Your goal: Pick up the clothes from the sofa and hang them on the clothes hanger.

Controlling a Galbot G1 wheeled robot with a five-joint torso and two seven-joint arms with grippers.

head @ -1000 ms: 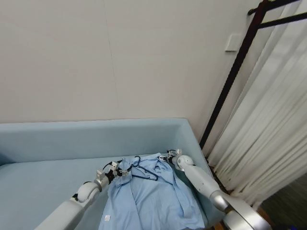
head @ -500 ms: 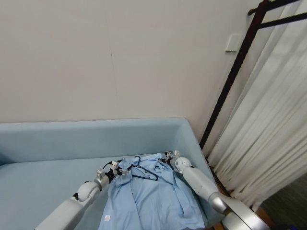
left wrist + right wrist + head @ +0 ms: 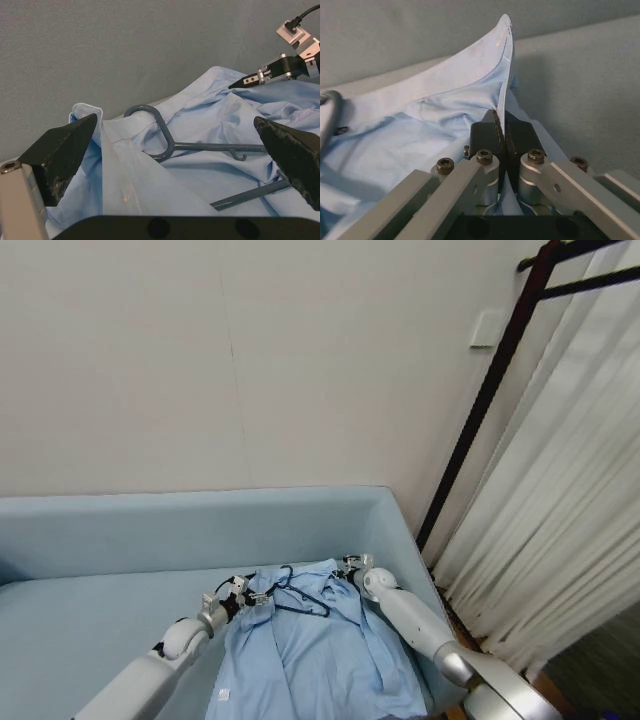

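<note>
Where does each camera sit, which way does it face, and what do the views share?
Head view: on the head, facing down at the sofa; left gripper and right gripper at the blue shirt.
Left wrist view: on that wrist, facing the hanger between its open fingers; right gripper beyond.
Right wrist view: on that wrist, facing its gripper shut on the shirt's edge.
Shared: the shirt, in all three.

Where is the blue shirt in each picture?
Head view: the shirt lies low in the middle on the sofa, between the two arms.
Left wrist view: the shirt is spread under the hanger, in front of the open left gripper.
Right wrist view: the shirt spreads out ahead of the gripper, which pinches its edge.
Shared landmark: the right gripper, shut on the shirt's edge.
</note>
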